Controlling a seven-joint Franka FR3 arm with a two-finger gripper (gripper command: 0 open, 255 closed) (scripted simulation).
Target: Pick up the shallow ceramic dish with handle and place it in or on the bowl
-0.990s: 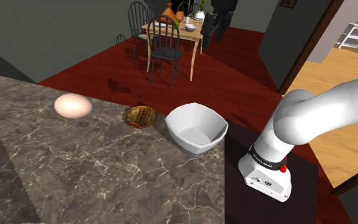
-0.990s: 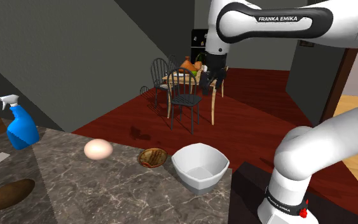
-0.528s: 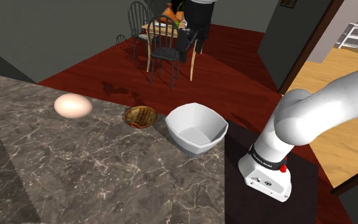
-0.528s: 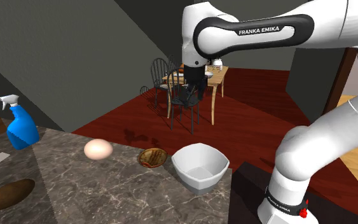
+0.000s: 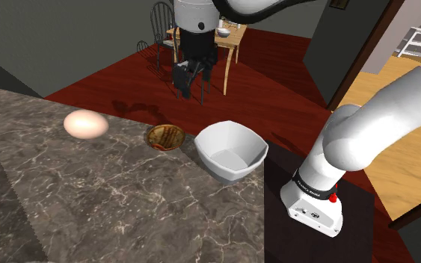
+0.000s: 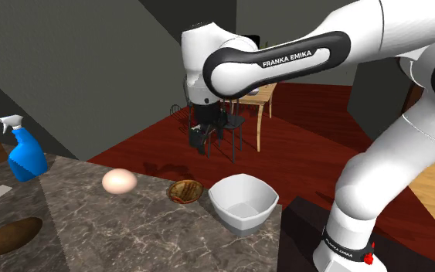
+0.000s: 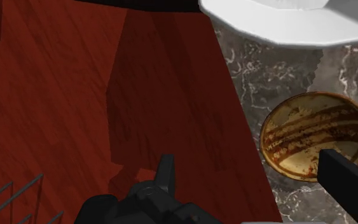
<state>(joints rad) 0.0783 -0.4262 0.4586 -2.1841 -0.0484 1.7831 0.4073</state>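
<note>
The brown, streaked shallow dish sits on the marbled bench near its far edge. It is just beside the white bowl but apart from it. The black hand hangs over the red wooden floor beyond that edge, clear of the dish and touching nothing. In the wrist view its fingers stand apart, released and empty. The dish's handle is hard to make out, perhaps a thickening at its rim.

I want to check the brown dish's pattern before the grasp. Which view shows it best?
The wrist view: the brown dish is close up, its dark stripes plain, one finger covering its edge. The shoulder and second exterior views show it small beside the white bowl.
</note>
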